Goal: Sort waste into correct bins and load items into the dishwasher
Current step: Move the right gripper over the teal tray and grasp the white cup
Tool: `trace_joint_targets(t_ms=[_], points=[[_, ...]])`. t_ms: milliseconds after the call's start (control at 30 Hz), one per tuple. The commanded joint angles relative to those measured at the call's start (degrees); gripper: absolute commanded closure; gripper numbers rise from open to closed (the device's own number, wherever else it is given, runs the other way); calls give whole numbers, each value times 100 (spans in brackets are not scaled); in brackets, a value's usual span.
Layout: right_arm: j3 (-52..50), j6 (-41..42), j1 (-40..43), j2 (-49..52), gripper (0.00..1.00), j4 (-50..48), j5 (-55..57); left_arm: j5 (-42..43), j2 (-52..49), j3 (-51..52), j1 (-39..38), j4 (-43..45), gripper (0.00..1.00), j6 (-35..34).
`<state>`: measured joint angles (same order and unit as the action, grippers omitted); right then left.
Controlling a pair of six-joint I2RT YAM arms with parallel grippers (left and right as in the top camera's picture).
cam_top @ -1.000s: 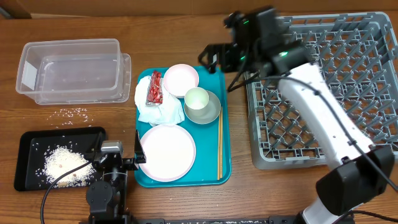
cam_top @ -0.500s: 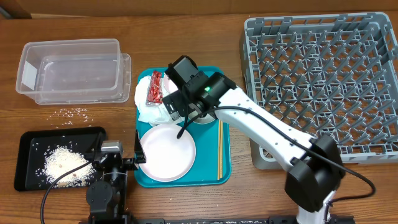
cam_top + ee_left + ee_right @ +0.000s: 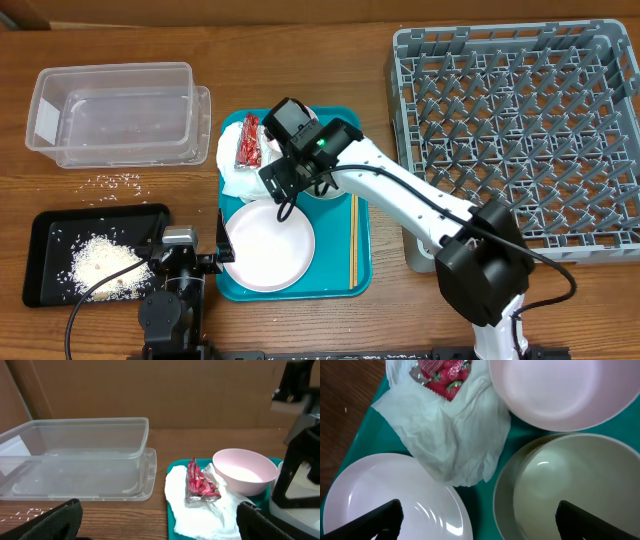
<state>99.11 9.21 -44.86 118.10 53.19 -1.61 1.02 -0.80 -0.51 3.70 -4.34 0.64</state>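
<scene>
Bright, even light; soft shadows

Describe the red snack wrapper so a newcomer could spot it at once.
Start at the teal tray, just left of the big grey rack. At its far-left corner lies a crumpled white napkin, and the wrapper rests on top of it. It is the only red, crinkled thing among the pale dishes.

The right arm (image 3: 398, 188) has white links, black joints, a green light and black cables.
</scene>
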Motion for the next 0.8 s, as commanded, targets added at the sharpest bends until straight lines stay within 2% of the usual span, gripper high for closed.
trace_joint_targets(t_ms=[0, 33, 133, 200, 300, 467, 633, 767], points=[[133, -4, 20, 188, 0, 0, -151, -13, 55, 24, -46, -9, 0, 109], [133, -4, 20, 210, 0, 2, -151, -13, 55, 24, -46, -9, 0, 109], [133, -7, 17, 216, 11, -2, -146, -13, 55, 24, -46, -7, 0, 109], [133, -7, 17, 216, 23, -7, -146, -13, 55, 24, -46, -9, 0, 109], [133, -4, 17, 240, 36, -13, 74, -13, 55, 26, -46, -9, 0, 109], [33, -7, 20, 251, 42, -142, 675, -13, 55, 24, -46, -9, 0, 109], [-48, 35, 20, 258, 65, -223, 673, -13, 55, 24, -46, -9, 0, 107], [-48, 35, 20, 260, 67, -286, 675, -13, 55, 24, -46, -7, 0, 109]])
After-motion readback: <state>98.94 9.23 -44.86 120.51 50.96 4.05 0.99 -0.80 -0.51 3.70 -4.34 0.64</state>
